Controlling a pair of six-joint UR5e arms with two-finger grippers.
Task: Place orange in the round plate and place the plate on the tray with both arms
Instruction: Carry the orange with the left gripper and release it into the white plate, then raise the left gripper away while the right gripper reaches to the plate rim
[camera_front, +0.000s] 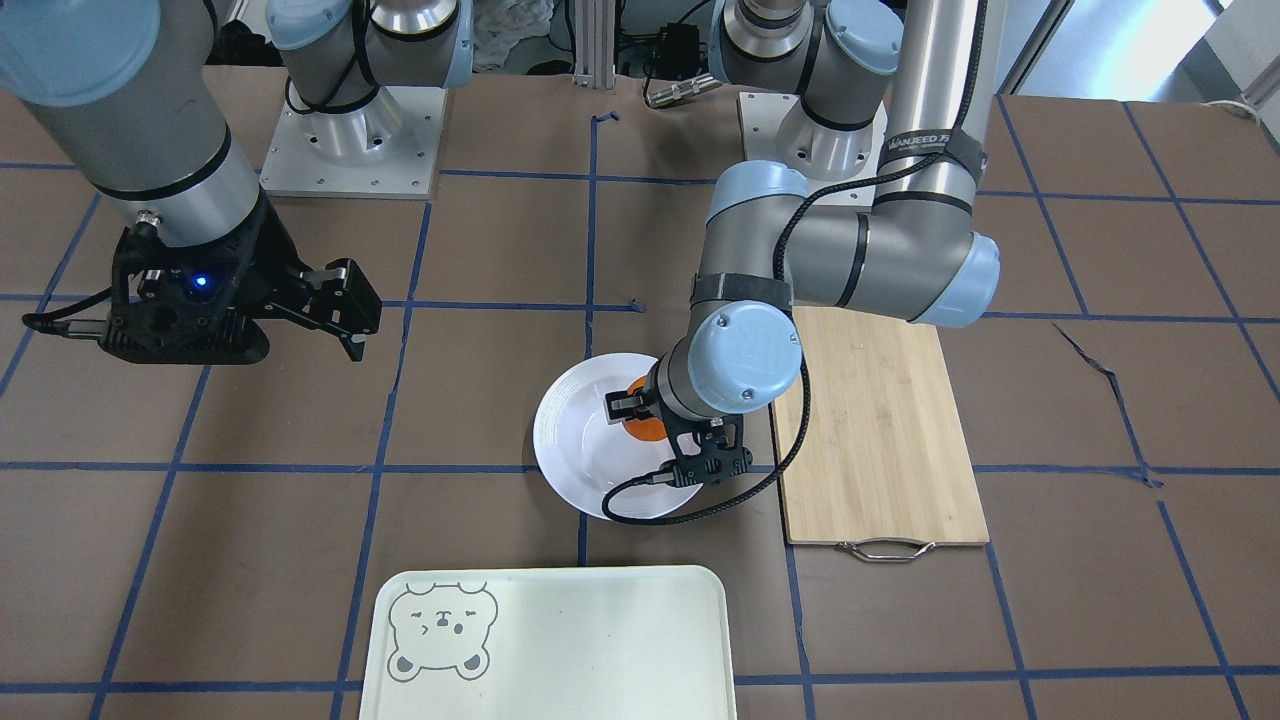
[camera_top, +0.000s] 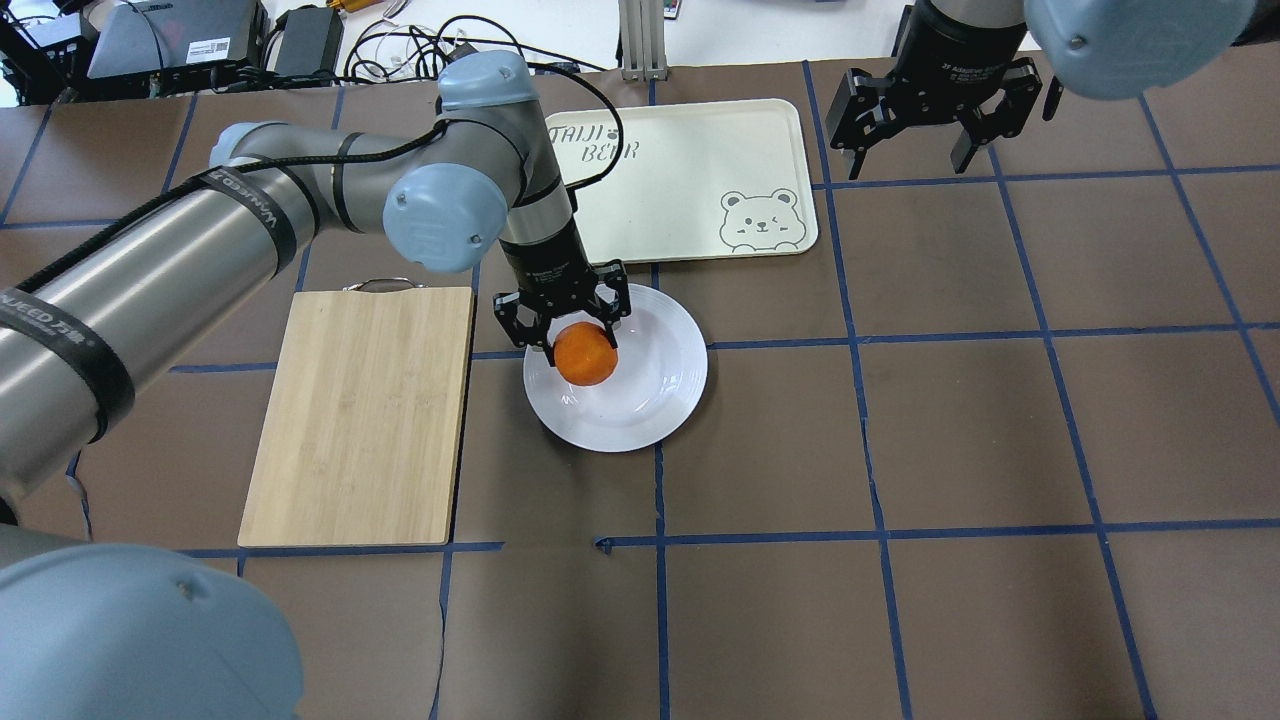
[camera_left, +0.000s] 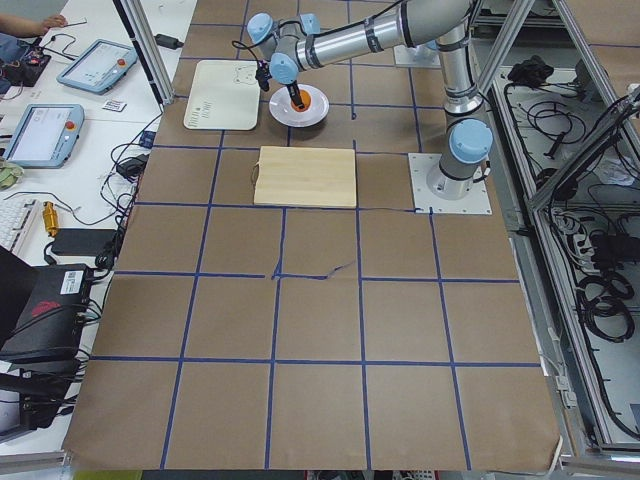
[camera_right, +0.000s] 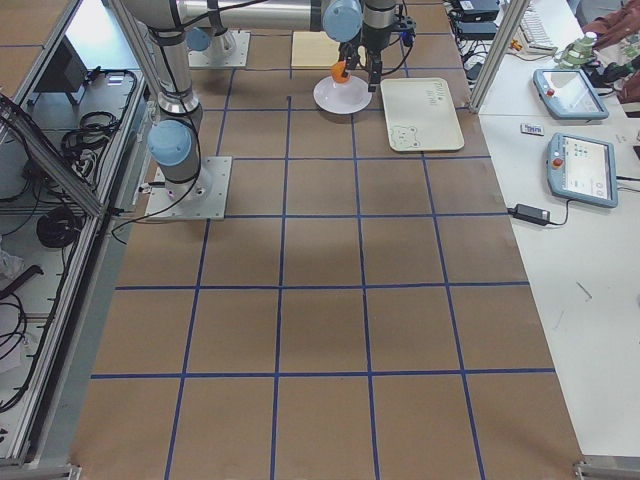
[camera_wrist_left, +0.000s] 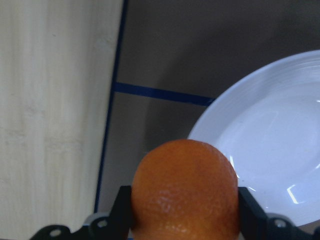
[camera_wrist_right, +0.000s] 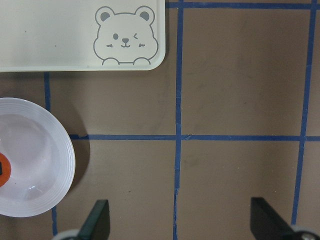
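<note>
Now the left pincer (camera_top: 570, 338) is clamping the orange (camera_top: 586, 356) between both fingers, jaws pressing on its sides, over the left part of the round plate (camera_top: 660, 392). The fruit is hanging clear above the plate's well. Plate is sitting under this pincer and spreading out to its right, flat on the worktop (camera_top: 950, 450).

Cutting board (camera_top: 360, 410) is lying just to the pincer's left. Its long edge is running near the plate rim but apart from it, a thin strip of brown worktop showing between. Tray (camera_top: 690, 150) is lying beyond the pincer, farther from the robot, its near edge close to the plate's far rim, not touching. Open worktop is stretching wide to the right of the plate and back toward the robot.

Left arm (camera_top: 250, 230) is reaching in across the board's far end, forearm running roughly level, wrist bending so the pincer is pointing down at a slant.

Right pincer (camera_top: 915, 152) is hovering with fingers spread apart, gripping nothing, pointing down, well apart from the plate. Tray's right edge is lying near it on its left, and the plate is sitting further left and nearer the robot. Right arm (camera_front: 150, 150) is coming down steeply from above.
</note>
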